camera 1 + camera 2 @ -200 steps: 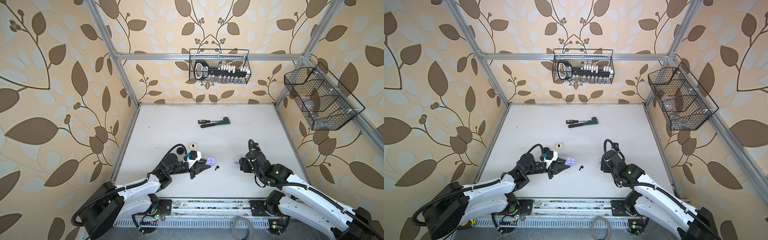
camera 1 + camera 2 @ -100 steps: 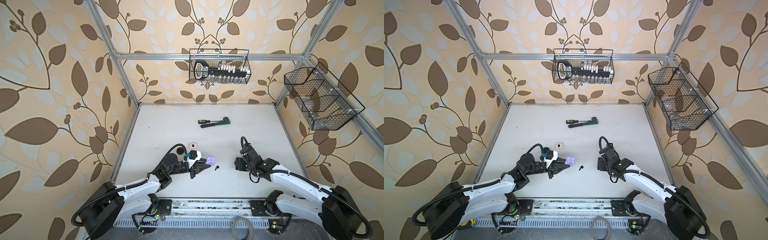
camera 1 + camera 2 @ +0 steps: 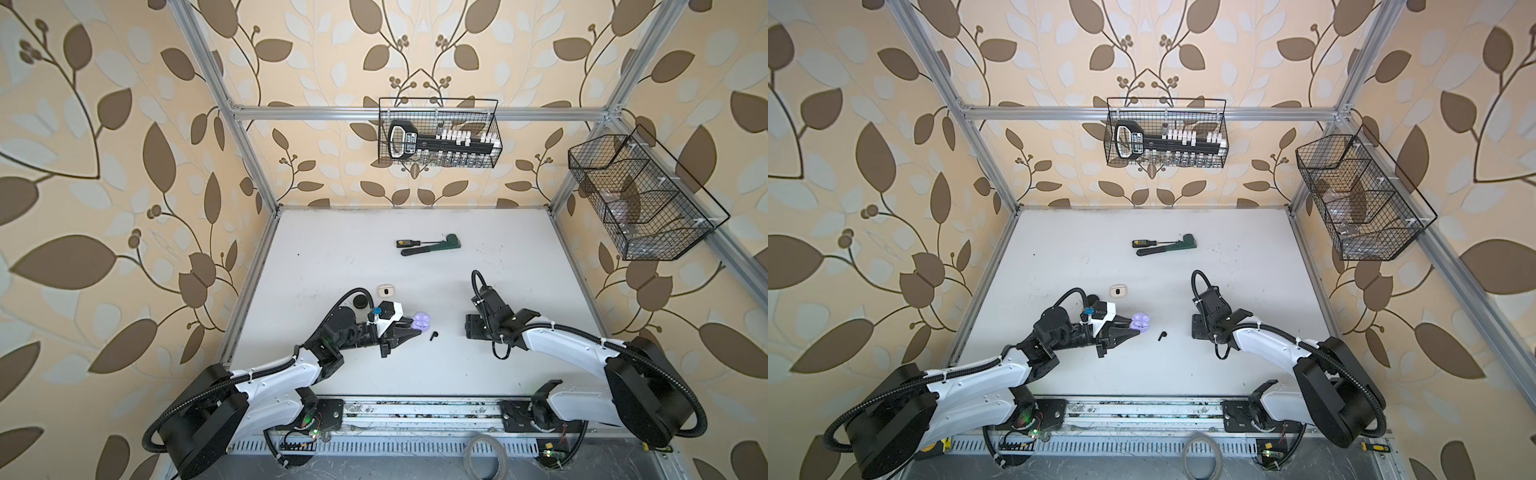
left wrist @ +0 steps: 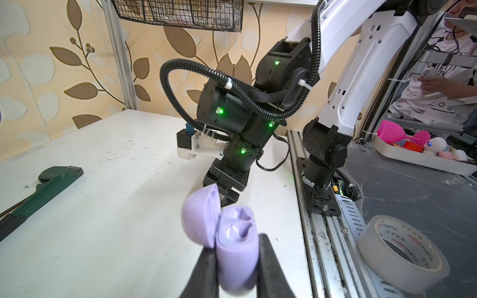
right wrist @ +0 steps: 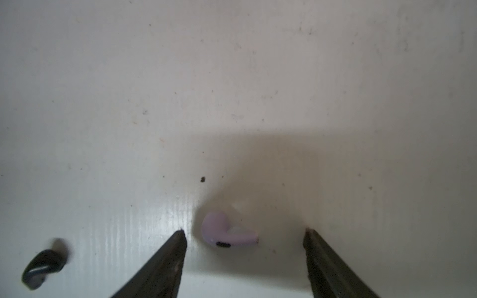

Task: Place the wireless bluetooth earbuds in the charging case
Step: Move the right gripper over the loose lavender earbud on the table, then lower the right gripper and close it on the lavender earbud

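One white table (image 3: 332, 257) bears the work. Two wire baskets hang well beyond all the fingers: one (image 3: 440, 133) on the back wall, holding a black tool (image 3: 409, 143) whose label is too small to read, and one (image 3: 648, 199) on the side wall. One tape roll (image 4: 402, 252), off the table behind the fingers, reads "YuPin BOPP". One wrench (image 3: 432, 245) and one screwdriver (image 3: 405, 242) lie side by side, far ahead of the fingers.

Two cases show. The left gripper (image 3: 413, 329) is clamped on an open lilac case (image 4: 236, 260). A white case (image 3: 385, 289) lies back from those fingertips.

Two earbuds show. A lilac earbud (image 5: 219, 229) lies between the wide-spread fingers of the right gripper (image 5: 245, 230), nearer one tip and touched by neither. A black earbud (image 3: 433, 334) lies between the left and right fingertips.
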Controlling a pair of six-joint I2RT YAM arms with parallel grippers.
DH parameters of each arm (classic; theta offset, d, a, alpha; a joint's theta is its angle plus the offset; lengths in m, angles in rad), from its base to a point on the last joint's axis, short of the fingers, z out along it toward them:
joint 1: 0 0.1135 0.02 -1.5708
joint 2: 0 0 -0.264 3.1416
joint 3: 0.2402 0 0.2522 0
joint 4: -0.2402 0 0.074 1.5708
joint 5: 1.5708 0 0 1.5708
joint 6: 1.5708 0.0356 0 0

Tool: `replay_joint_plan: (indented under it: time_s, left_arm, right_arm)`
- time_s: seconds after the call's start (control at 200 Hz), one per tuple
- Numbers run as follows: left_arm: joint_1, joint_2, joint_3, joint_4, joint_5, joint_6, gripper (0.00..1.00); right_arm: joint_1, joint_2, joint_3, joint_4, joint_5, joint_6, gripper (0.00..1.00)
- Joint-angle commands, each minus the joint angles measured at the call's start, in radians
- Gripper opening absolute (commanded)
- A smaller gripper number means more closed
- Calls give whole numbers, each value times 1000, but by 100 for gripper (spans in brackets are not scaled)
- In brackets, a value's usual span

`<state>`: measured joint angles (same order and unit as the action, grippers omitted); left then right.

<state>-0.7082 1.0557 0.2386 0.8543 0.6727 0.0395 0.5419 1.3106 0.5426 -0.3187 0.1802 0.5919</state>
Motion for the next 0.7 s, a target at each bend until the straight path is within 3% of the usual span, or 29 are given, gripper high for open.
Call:
replay_joint_plan:
  time_s: [0.0,0.695]
  left_arm:
    - [-8,-26,9,26,1,20,0]
    - [-8,-59,5,12,1,24,0]
  right_arm:
    - [-1,32,24,34,-51,-9,70]
    - [100,-13,21,-6,-26,25,47]
